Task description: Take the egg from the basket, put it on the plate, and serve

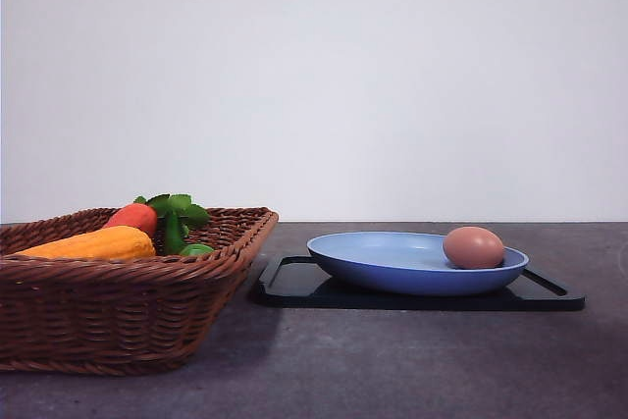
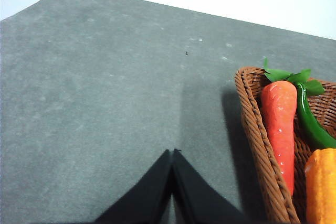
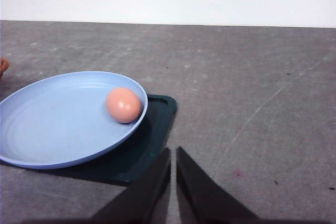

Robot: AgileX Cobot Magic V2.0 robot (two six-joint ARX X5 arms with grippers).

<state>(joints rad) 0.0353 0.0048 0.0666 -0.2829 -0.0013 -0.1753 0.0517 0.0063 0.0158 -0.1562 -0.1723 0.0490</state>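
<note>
The pinkish-brown egg (image 1: 473, 247) lies on the light blue plate (image 1: 392, 260), against its right rim; the right wrist view has the egg (image 3: 124, 105) on the plate (image 3: 58, 124) too. The dark wicker basket (image 1: 118, 311) stands at the left of the table, and its braided rim (image 2: 257, 145) reaches into the left wrist view. My left gripper (image 2: 172, 153) is shut over bare table beside the basket, holding nothing. My right gripper (image 3: 173, 151) is shut above the table, just off the plate's side, apart from the egg.
A flat black tray (image 1: 294, 284) lies under the plate, its corner (image 3: 157, 124) close to my right gripper. In the basket lie an orange-red carrot (image 2: 278, 124) with green leaves, a yellow-orange vegetable (image 1: 93, 243) and a green pepper (image 2: 312, 127). A white wall stands behind the grey table.
</note>
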